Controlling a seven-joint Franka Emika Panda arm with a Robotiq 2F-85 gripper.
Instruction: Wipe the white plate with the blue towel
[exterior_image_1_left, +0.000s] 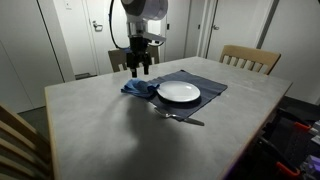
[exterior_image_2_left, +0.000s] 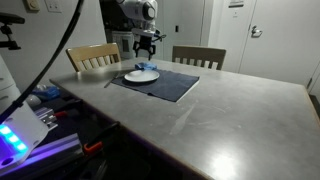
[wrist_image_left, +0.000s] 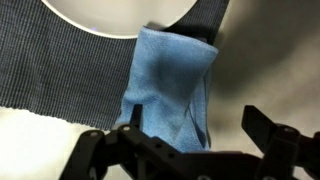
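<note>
One white plate (exterior_image_1_left: 178, 93), one blue towel (exterior_image_1_left: 138, 88) beside it, one spoon (exterior_image_1_left: 186, 118), one mat (exterior_image_1_left: 212, 84). The gripper (exterior_image_1_left: 140, 70) hangs over the towel, jaws spread wide.

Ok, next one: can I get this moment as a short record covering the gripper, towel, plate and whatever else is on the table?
gripper: open, holding nothing, poised over the blue towel
blue towel: crumpled, at the placemat's edge next to the plate
white plate: on the placemat, nothing on it
placemat: dark blue-grey, flat on the table
metal spoon: on the table just off the placemat
wiping: not yet begun
</note>
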